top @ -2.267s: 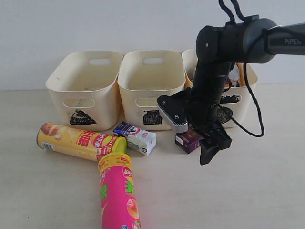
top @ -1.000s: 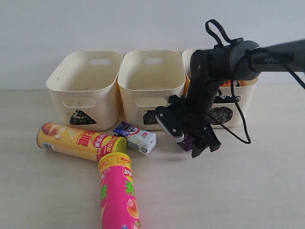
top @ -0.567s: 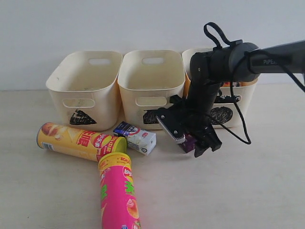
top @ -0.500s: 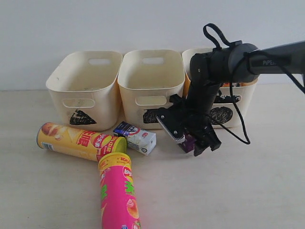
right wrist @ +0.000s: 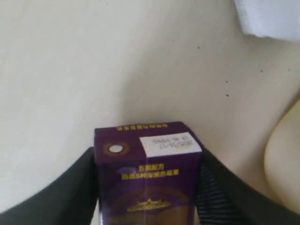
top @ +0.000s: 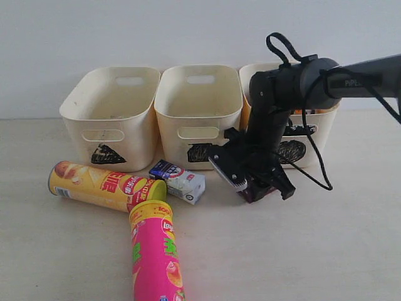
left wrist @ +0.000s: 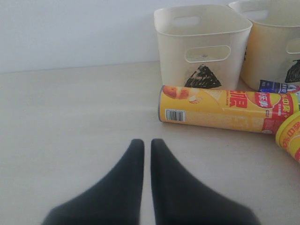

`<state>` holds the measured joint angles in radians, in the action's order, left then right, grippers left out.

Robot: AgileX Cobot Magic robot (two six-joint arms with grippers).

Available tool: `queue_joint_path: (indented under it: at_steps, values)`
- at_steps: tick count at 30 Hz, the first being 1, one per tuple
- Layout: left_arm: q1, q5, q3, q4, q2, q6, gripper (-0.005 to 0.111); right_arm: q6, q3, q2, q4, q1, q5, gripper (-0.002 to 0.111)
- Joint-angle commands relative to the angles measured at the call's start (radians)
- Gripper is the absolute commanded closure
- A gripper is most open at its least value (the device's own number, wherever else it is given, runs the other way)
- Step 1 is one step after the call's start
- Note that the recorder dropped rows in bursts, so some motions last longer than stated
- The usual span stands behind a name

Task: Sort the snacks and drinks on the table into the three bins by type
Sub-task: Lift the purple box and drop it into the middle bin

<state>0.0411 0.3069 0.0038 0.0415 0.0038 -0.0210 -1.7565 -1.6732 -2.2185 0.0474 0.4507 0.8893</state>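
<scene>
Well, the right gripper (top: 264, 188) is down low at the table (top: 313, 251), just in front of the gap between the square bin (top: 199, 94) and the circle bin (top: 326, 119). Its dark fingers (right wrist: 86, 180) sit tight against both long sides of the purple carton (right wrist: 147, 173), so it has hold of the little box. The carton is on the tabletop, or barely off it; I cannot tell which. From the room, most of the carton is hidden behind the gripper and its wrist.

The left gripper (left wrist: 146, 145) has its two black fingers drawn together with only a thin slit between them, gripping nothing, over bare table well short of the snacks.

The three cream bins stand side by side along the back, with the triangle bin (top: 109, 100) at the left end. The yellow chip tube (top: 103, 185) lies on its side in front of it. The pink chip tube (top: 153, 251) also lies flat, its yellow lid right up against the yellow tube's end. The blue-white carton (top: 178, 180) lies in front of the square bin, just beside where the two tubes meet and apart from the purple one
</scene>
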Motion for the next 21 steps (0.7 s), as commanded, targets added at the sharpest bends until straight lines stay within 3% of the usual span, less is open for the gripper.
queue_joint_path:
  at_steps: [1, 6, 11, 21]
  values:
    - [-0.001, -0.013, -0.004, -0.003, -0.004, 0.006, 0.102, 0.009, -0.002, 0.105, 0.022, 0.0, 0.082, 0.107]
    - [-0.001, -0.013, -0.004, -0.003, -0.004, 0.006, 0.102, 0.009, -0.002, 0.189, 0.209, 0.0, 0.205, 0.108]
    - [-0.001, -0.013, -0.004, -0.003, -0.004, 0.006, 0.102, 0.103, -0.002, 0.282, 0.391, 0.012, 0.196, 0.109]
    - [-0.001, -0.013, -0.004, -0.003, -0.004, 0.006, 0.102, 0.711, -0.002, 0.343, 0.491, 0.012, -0.248, 0.109]
